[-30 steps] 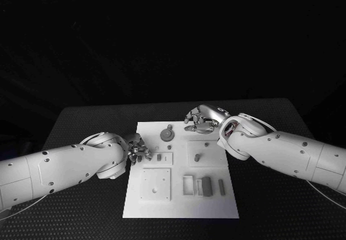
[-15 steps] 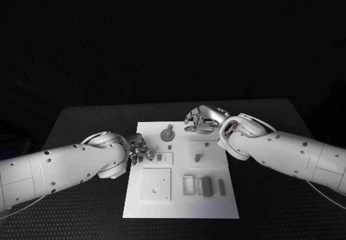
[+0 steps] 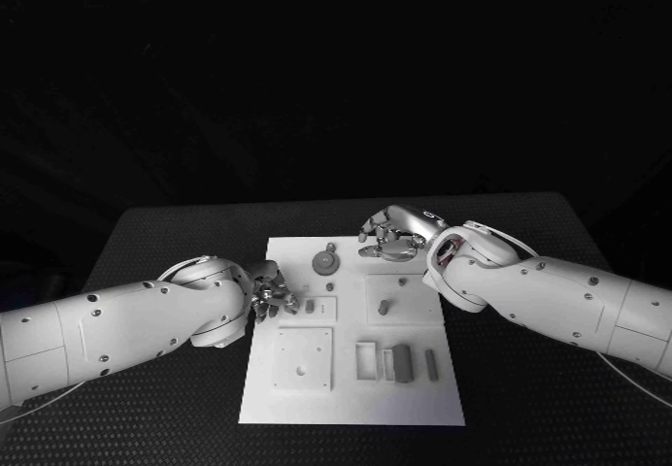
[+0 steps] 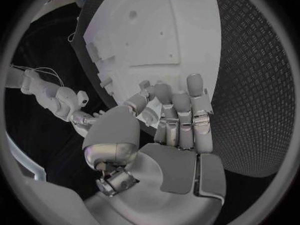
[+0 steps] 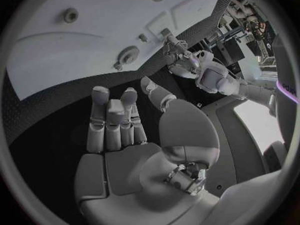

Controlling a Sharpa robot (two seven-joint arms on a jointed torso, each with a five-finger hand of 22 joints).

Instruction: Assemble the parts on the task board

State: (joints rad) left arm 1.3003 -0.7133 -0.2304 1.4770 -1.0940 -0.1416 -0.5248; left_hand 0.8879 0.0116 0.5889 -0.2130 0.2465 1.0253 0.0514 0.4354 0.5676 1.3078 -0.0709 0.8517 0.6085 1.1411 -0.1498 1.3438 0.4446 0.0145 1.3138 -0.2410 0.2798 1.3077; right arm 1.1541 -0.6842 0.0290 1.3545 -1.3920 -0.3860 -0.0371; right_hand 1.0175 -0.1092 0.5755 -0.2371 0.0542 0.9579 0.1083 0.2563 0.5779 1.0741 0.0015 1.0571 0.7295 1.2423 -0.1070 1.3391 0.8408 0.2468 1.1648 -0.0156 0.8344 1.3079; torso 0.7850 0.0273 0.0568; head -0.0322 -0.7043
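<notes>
The white task board (image 3: 351, 393) lies in the middle of the black table. A round grey gear (image 3: 325, 260) sits near its far edge, with a short peg (image 3: 308, 306) and another peg (image 3: 383, 307) on square plates in front of it. Grey blocks (image 3: 402, 361) and a frame piece (image 3: 367, 358) lie at the near right. My left hand (image 3: 272, 291) hovers at the board's left edge beside the first peg, its fingers (image 4: 187, 115) side by side and holding nothing. My right hand (image 3: 389, 233) hangs over the far edge near the gear (image 5: 128, 55), palm (image 5: 125, 165) bare.
A square plate with small holes (image 3: 303, 357) takes up the board's near left corner. Black textured table (image 3: 168, 243) surrounds the board on all sides. Both white forearms (image 3: 560, 296) angle in low over the table beside the board.
My left hand has crept slightly toward the peg at the board's left edge. The right hand and the parts have stayed where they were.
</notes>
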